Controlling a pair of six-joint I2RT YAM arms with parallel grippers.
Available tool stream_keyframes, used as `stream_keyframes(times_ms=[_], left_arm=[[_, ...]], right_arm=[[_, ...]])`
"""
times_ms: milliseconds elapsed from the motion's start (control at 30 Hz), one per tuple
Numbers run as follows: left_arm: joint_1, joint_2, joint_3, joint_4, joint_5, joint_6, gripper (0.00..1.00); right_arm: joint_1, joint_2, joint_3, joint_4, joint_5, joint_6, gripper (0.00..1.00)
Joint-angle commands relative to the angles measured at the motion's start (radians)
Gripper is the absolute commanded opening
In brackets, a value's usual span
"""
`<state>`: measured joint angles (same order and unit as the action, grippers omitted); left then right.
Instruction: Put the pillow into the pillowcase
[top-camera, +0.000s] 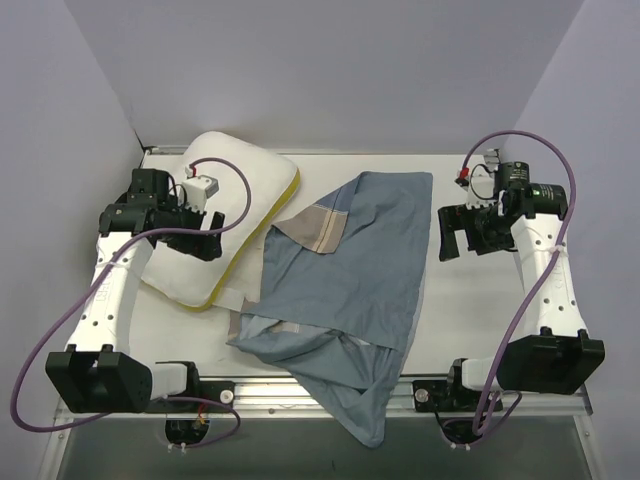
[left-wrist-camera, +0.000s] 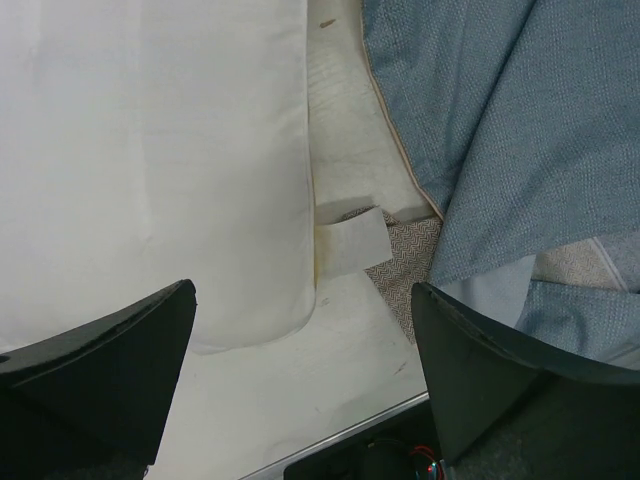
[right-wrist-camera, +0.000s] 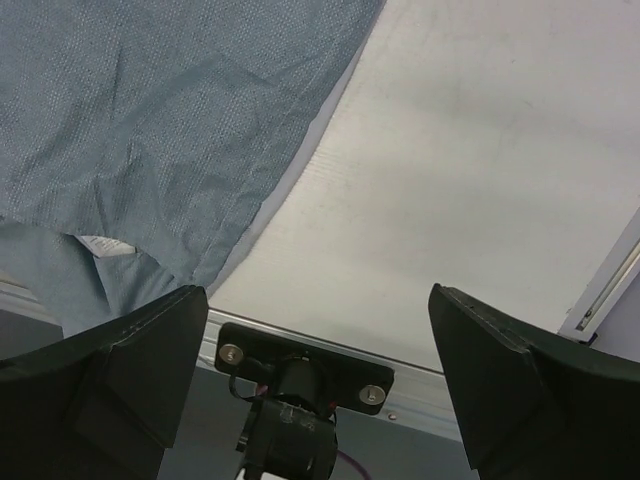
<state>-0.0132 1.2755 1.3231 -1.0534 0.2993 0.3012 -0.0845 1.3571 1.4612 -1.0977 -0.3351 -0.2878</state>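
The white pillow with a yellow band lies at the back left of the table. Over its near right part hovers my left gripper, open and empty. In the left wrist view the pillow fills the left side, the left gripper straddles its edge, and the pillowcase lies to the right. The grey-blue pillowcase is spread crumpled across the middle, one end hanging over the front edge. My right gripper stands open just right of it, above bare table. The right gripper holds nothing, with the pillowcase at upper left.
A white fabric tab sticks out from the pillow's edge toward the pillowcase. Grey walls close the table on the left, back and right. Both arm bases sit at the metal front rail.
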Motion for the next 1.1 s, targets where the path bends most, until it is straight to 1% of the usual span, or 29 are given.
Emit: stream_keyframes(times_ms=[0, 67, 167, 200, 233, 300, 333, 367, 433, 467, 500, 567, 600, 633, 667, 700, 767, 800, 900, 1067], left_arm=[[-0.011, 0.001, 0.059, -0.022, 0.030, 0.053, 0.97], [-0.030, 0.013, 0.073, -0.023, 0.047, 0.079, 0.97], [-0.140, 0.056, 0.117, -0.016, 0.029, 0.133, 0.97], [-0.192, 0.086, 0.128, -0.008, 0.005, 0.142, 0.97], [-0.270, 0.105, 0.148, 0.018, -0.027, 0.145, 0.97], [-0.339, 0.161, 0.166, 0.041, -0.014, 0.173, 0.98], [-0.402, 0.182, 0.177, 0.065, -0.009, 0.182, 0.97], [-0.425, 0.205, 0.197, 0.078, 0.010, 0.191, 0.97], [-0.483, 0.277, 0.224, 0.118, 0.047, 0.200, 0.97], [-0.498, 0.303, 0.257, 0.128, 0.088, 0.200, 0.96], [-0.514, 0.355, 0.271, 0.142, 0.099, 0.196, 0.94], [-0.554, 0.410, 0.316, 0.190, 0.124, 0.190, 0.88], [-0.568, 0.470, 0.333, 0.211, 0.127, 0.191, 0.85], [-0.579, 0.501, 0.355, 0.222, 0.127, 0.188, 0.80], [-0.603, 0.533, 0.378, 0.227, 0.129, 0.187, 0.78], [-0.611, 0.600, 0.430, 0.230, 0.127, 0.178, 0.74], [-0.623, 0.662, 0.478, 0.228, 0.144, 0.167, 0.67], [-0.630, 0.714, 0.520, 0.230, 0.161, 0.156, 0.66], [-0.643, 0.800, 0.576, 0.228, 0.161, 0.147, 0.63], [-0.660, 0.893, 0.653, 0.201, 0.135, 0.183, 0.61]], right_arm=[[-0.003, -0.016, -0.005, -0.008, -0.032, 0.009, 1.00], [-0.006, -0.015, -0.009, -0.007, -0.028, 0.015, 1.00], [-0.024, 0.008, 0.005, -0.007, -0.038, 0.033, 1.00], [-0.030, 0.026, 0.011, -0.005, -0.041, 0.039, 1.00], [-0.040, 0.037, 0.019, -0.007, -0.059, 0.044, 1.00], [-0.069, 0.085, 0.042, -0.004, -0.084, 0.059, 1.00], [-0.075, 0.103, 0.050, -0.004, -0.099, 0.064, 1.00], [-0.081, 0.125, 0.060, -0.004, -0.123, 0.070, 1.00], [-0.087, 0.189, 0.080, 0.005, -0.148, 0.087, 0.94], [-0.087, 0.210, 0.086, 0.012, -0.174, 0.093, 0.92], [-0.087, 0.252, 0.087, 0.019, -0.185, 0.105, 0.87], [-0.087, 0.290, 0.080, 0.042, -0.197, 0.124, 0.84], [-0.087, 0.321, 0.062, 0.054, -0.202, 0.137, 0.82], [-0.087, 0.332, 0.051, 0.065, -0.200, 0.144, 0.81], [-0.089, 0.350, 0.039, 0.096, -0.199, 0.150, 0.81], [-0.089, 0.361, 0.025, 0.111, -0.196, 0.157, 0.81], [-0.089, 0.384, -0.004, 0.143, -0.202, 0.183, 0.80], [-0.087, 0.417, -0.009, 0.148, -0.217, 0.193, 0.80], [-0.087, 0.479, -0.012, 0.165, -0.231, 0.228, 0.77], [-0.086, 0.563, -0.010, 0.205, -0.234, 0.265, 0.73]])
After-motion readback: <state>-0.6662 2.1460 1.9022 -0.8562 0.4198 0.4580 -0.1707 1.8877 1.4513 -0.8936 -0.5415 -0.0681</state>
